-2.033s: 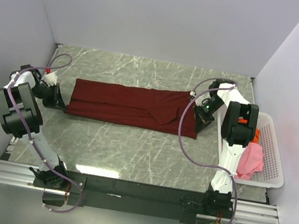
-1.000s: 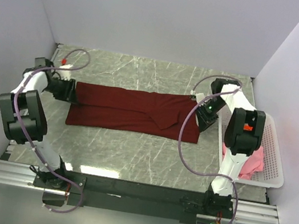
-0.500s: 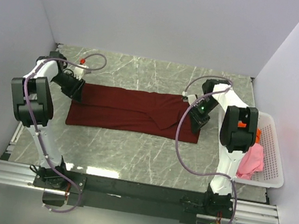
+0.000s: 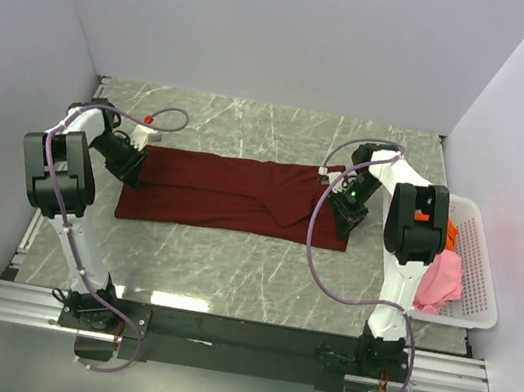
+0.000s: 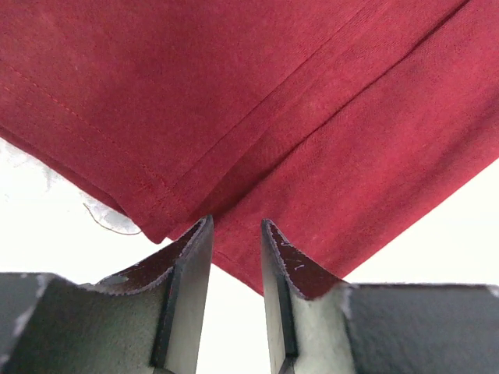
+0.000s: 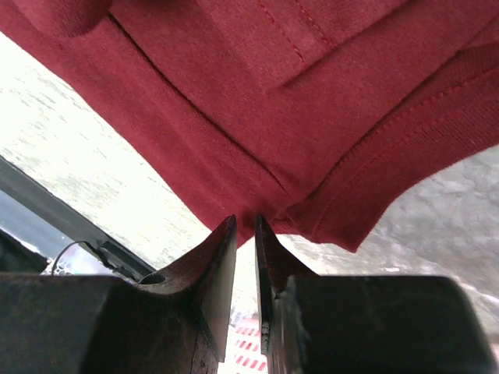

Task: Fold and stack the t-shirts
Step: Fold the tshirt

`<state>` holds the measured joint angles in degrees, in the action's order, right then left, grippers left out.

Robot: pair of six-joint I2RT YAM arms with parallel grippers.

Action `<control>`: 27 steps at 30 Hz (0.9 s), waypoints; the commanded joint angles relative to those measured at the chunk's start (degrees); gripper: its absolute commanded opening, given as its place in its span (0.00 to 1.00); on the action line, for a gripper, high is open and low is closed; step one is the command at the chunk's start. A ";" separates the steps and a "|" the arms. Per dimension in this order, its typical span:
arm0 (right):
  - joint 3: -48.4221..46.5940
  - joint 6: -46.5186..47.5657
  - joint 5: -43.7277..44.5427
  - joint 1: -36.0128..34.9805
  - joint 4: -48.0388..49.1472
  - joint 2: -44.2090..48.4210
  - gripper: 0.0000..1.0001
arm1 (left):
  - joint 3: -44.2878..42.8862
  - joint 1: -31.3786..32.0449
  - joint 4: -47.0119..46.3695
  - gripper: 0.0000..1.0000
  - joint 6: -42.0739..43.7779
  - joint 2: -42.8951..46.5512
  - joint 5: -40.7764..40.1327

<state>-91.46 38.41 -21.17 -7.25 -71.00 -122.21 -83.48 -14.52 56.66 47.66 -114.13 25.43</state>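
On the gray stone table [image 4: 229,266], the big dark red shirt [image 4: 231,196] lies flat in a long folded strip that runs from left to right. The left gripper [image 4: 134,172] is down low at the left end of the shirt. In its own camera, its two fingers [image 5: 183,265] stand close, with a small gap between them. The tips are right at the edge of the red cloth. I cannot tell if they are pinching the cloth or only touching it.

The right gripper [image 4: 345,214] is down low at the right end of the shirt. Its fingers [image 6: 210,257] are almost together, with just a thin slit between them. The hem of the shirt is right at the tips. I cannot tell if the cloth is caught there.

A white basket [image 4: 485,301] sits at the right side of the table. The pink shirt [image 4: 442,279] is bunched up inside it. A bit of the orange shirt [image 4: 450,232] peeks out behind the right arm.
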 commanded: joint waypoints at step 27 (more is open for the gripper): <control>-1.00 -0.80 2.45 -0.14 0.16 -0.66 0.23 | -0.10 -0.59 -0.41 0.32 2.70 2.42 0.32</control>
<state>-91.48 38.13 -19.00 -7.25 -70.72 -122.28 -82.94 -14.90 55.99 49.06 -114.15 24.25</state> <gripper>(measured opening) 0.227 0.307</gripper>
